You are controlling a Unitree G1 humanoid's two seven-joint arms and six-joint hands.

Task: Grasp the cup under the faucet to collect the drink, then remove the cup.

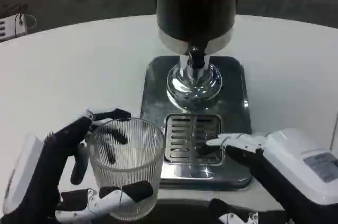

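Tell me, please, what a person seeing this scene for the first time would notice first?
First, the black drink dispenser standing at the top centre on its shiny metal base, the faucet above the slotted drip tray. Next, the ribbed clear glass cup at the lower left, held by the left hand. The right hand hovers over the drip tray.

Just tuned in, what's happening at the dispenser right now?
The left robot hand grips the ribbed glass cup, which looks empty, at the table's near edge, left of the drip grate. It is not under the faucet yet. The right robot hand hovers over the grate's right side, holding nothing.
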